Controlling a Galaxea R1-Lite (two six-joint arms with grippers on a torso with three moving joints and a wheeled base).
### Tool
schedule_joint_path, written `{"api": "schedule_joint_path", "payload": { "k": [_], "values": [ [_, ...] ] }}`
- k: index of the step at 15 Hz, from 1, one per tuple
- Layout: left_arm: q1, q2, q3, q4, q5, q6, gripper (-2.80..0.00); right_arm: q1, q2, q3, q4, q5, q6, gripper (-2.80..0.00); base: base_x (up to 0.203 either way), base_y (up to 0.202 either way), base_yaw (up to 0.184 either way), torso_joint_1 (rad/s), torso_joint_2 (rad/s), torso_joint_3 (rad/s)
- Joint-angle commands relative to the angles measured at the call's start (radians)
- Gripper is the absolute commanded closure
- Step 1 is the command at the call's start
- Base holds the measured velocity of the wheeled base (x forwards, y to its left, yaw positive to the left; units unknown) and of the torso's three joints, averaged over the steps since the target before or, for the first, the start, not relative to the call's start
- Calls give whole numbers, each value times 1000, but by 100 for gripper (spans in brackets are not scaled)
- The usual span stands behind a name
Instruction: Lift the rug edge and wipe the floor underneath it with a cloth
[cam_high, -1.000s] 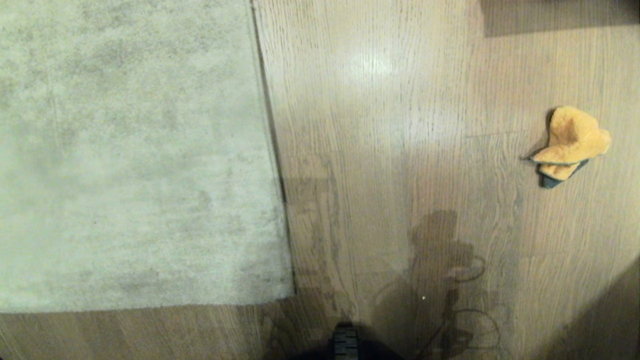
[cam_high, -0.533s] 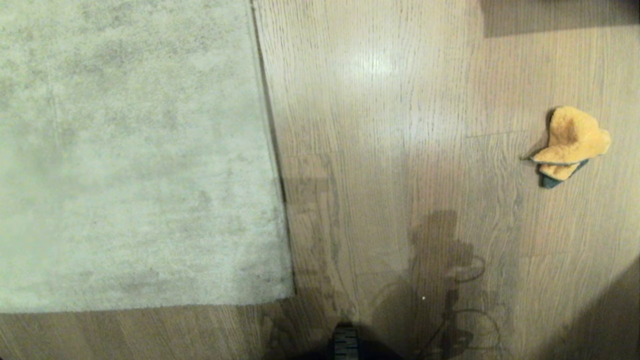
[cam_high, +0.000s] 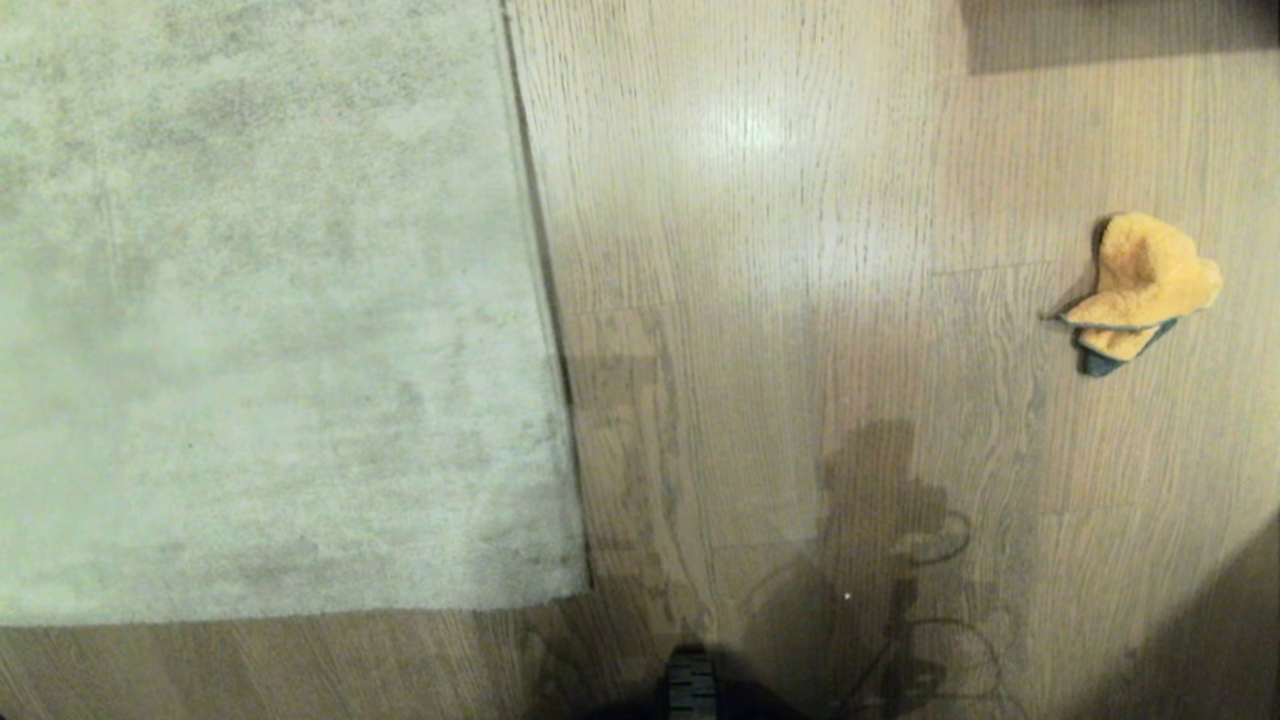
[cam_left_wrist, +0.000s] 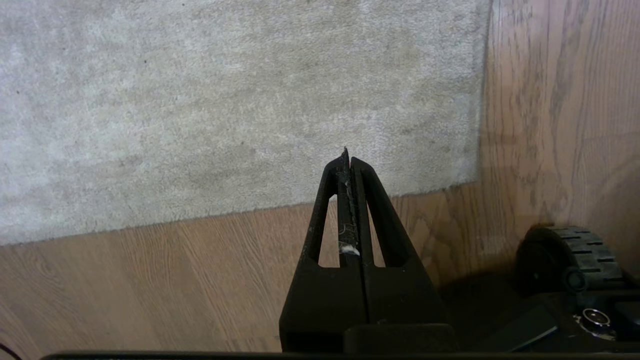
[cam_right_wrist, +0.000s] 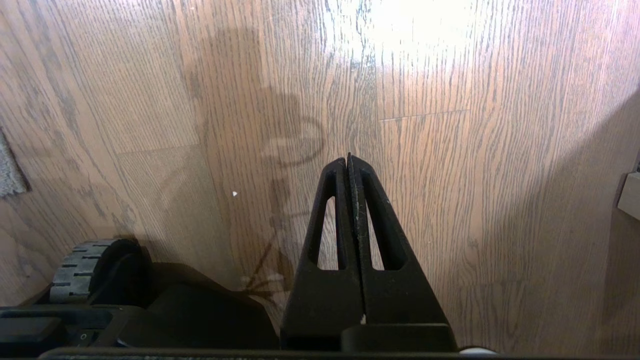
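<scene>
Both hands are kept clenched and empty: left hand (cam_left_wrist: 348, 156) over the rug edge (cam_left_wrist: 350, 197), right hand (cam_right_wrist: 348, 161) over the floor (cam_right_wrist: 450, 150). Orange cloth (cam_high: 1140, 290) is left crumpled at right of the head view, well apart from the rug.

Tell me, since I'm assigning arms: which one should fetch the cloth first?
Probably the right. The cloth lies on the floor at the robot's right, far from the rug. The left gripper hangs shut over the rug corner; the right gripper, also shut, over bare floor.
</scene>
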Motion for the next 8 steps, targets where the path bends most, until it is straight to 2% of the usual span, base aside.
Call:
{"api": "schedule_joint_path", "payload": {
  "k": [1, 8],
  "values": [
    [0, 0, 0, 0, 0, 7, 0, 0, 2, 0, 0, 0, 0, 0, 0, 0, 0, 0, 0, 0],
    [0, 0, 0, 0, 1, 7, 0, 0, 2, 0, 0, 0, 0, 0, 0, 0, 0, 0, 0, 0]
  ]
}}
